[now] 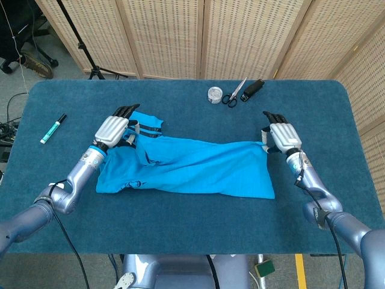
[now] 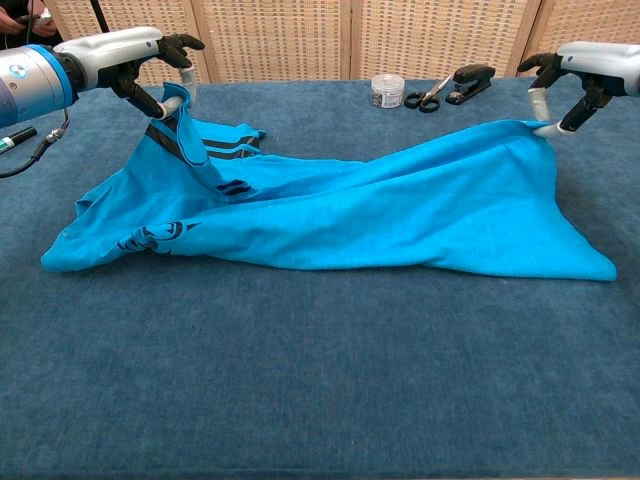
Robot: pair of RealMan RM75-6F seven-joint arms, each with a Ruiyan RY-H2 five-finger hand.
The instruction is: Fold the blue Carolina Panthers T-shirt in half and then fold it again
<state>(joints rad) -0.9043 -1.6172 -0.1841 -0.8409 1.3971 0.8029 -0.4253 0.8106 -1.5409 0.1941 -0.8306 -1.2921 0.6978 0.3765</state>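
T-shirt (image 1: 192, 171): on counter (image 1: 180, 235), far edge lifted | left hand (image 1: 113, 129), right hand (image 1: 283, 137): each pinching a raised corner | handling: light, limp, sags between grips; hold at corners, keep taut

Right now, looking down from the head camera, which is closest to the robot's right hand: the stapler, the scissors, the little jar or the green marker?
From the right hand:
1. Stapler, just behind it.
2. Scissors, beside the stapler.
3. Little jar, left of the scissors.
4. Green marker, far across at the table's left edge.
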